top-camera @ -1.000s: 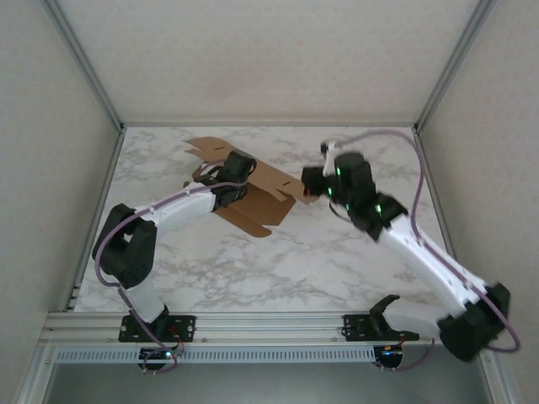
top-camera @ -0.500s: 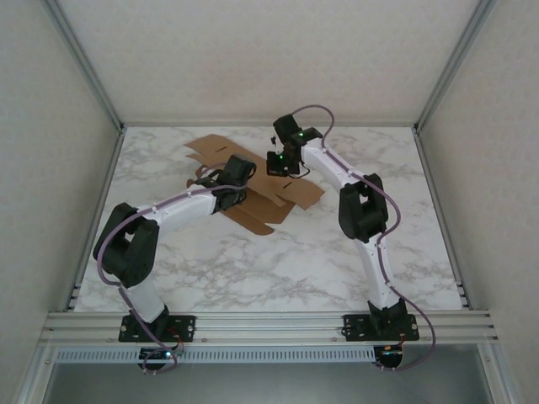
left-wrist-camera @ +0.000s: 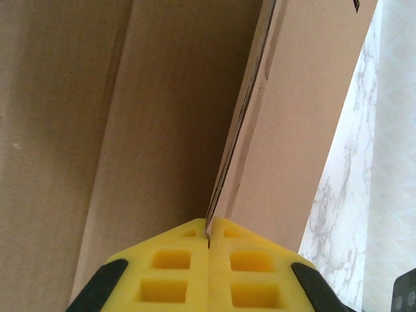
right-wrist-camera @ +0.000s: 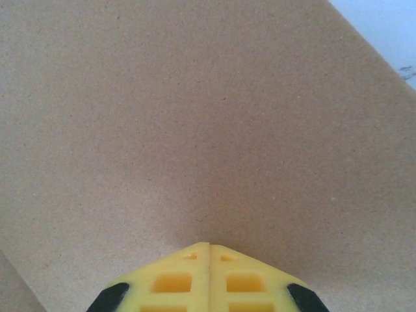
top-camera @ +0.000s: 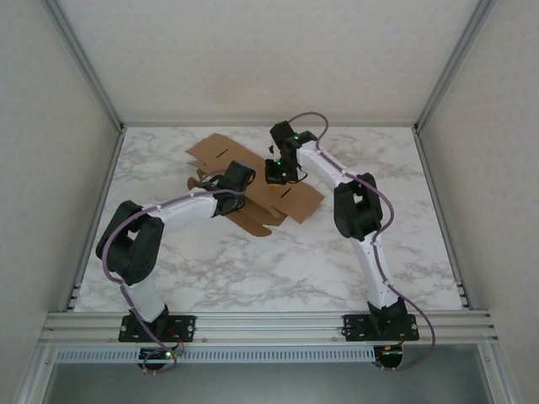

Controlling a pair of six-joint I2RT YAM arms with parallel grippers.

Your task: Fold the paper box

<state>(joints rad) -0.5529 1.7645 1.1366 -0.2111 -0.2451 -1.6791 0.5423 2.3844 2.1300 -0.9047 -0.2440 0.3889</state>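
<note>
My left gripper [left-wrist-camera: 208,235] has its jaws pinched on a raised flap edge of the one paper box [top-camera: 290,200]. My right gripper [right-wrist-camera: 208,250], jaws together and empty, points at its flat panel. The box lies upper middle on the marble table [top-camera: 253,261].

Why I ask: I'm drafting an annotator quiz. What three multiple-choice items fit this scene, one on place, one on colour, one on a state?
1. The paper box lies: A) by the arm bases B) on the table's far half C) off the table.
2. Its colour: A) white B) blue C) brown.
3. The right gripper is: A) shut B) wide open C) gripping a cup.
Key: B, it sits far from the near edge; C, plain brown cardboard; A, its yellow fingers meet with no gap.
</note>
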